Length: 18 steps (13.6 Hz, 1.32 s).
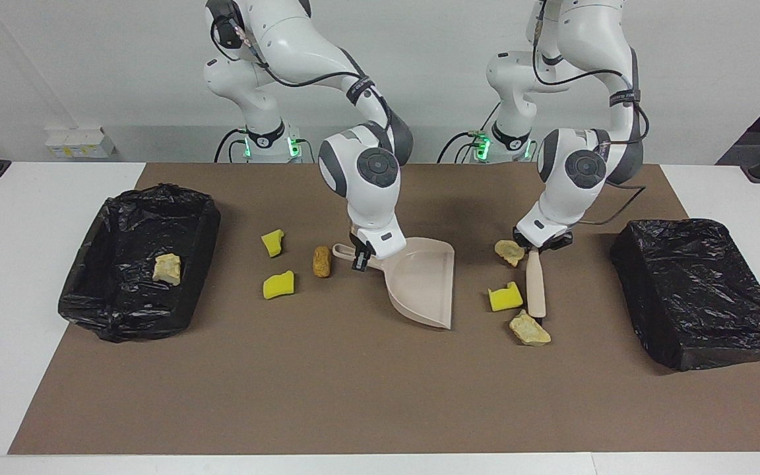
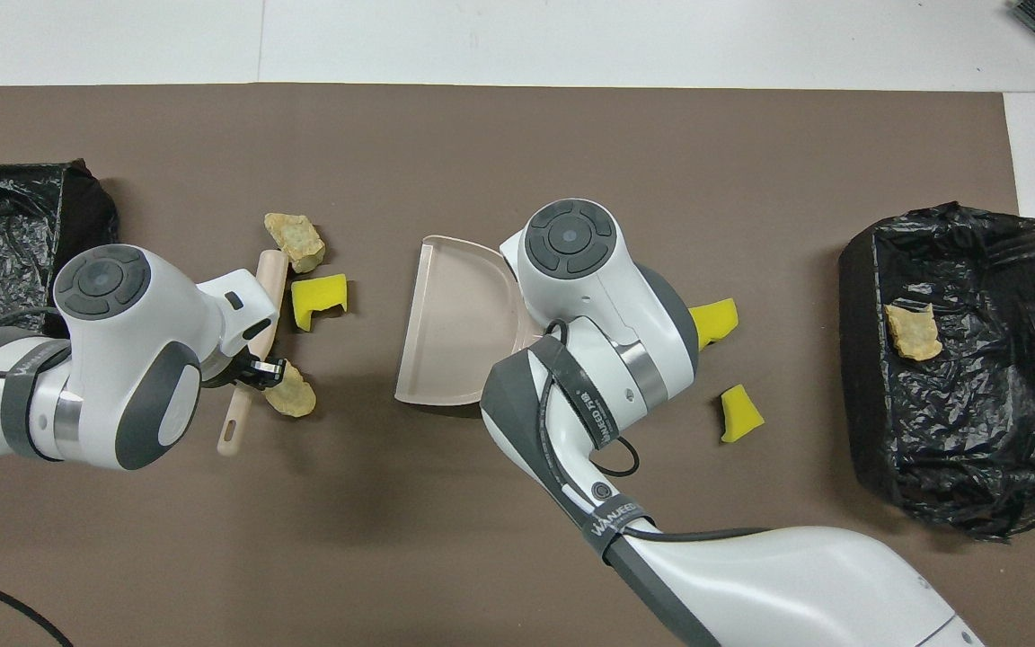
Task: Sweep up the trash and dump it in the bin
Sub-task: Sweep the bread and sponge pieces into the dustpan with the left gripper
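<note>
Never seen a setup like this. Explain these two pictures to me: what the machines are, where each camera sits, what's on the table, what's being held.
Two white robot arms stand at a table, each ending in a two-finger gripper. One picture is taken from across the table, facing the robots; the other from high above their own end, looking down.

The right gripper is shut on the handle of a beige dustpan, which rests on the brown mat. The left gripper is shut on a wooden brush, whose head touches the mat beside a tan lump.

Loose scraps lie around: a yellow sponge chunk and another tan lump by the brush, plus two yellow chunks and a brown nugget by the dustpan.

Black-bagged bins sit at each end. The bin at the right arm's end has one lump inside.
</note>
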Motion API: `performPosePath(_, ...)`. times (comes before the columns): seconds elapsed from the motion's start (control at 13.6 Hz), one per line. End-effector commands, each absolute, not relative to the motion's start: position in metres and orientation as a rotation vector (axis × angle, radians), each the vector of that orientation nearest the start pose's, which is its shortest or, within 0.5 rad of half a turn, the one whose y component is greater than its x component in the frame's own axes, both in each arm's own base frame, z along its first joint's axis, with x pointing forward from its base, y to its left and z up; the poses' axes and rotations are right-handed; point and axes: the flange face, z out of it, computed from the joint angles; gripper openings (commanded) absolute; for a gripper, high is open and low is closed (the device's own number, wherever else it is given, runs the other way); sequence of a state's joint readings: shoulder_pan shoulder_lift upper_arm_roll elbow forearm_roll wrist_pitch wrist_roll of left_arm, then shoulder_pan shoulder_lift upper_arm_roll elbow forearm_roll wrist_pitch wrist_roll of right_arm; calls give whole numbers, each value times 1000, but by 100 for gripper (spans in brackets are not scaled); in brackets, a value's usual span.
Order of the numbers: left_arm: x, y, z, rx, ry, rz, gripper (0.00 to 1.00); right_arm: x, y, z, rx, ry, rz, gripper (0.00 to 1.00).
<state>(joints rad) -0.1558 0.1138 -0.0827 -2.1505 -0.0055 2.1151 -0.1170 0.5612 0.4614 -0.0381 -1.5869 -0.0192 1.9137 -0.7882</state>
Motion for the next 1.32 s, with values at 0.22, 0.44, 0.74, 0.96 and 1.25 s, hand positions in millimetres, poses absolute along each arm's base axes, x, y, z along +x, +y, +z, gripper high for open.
performPosePath(0.22, 491, -219, 339, -3230, 49, 246, 0, 567, 327, 362, -2444, -2000, 207, 0)
performPosePath(0.44, 470, -276, 350, -3250, 126, 251, 0, 564, 324, 361, -2450, -1994, 217, 0)
performPosePath(0.74, 464, -303, 400, -3242, 206, 293, 0, 563, 323, 358, -2453, -1972, 223, 0)
performPosePath(0.96, 453, -299, 437, -3242, 225, 297, 0, 563, 321, 358, -2458, -1956, 236, 0)
performPosePath(1.25, 465, -273, 435, -3245, 179, 290, 0, 562, 321, 357, -2466, -1947, 236, 0)
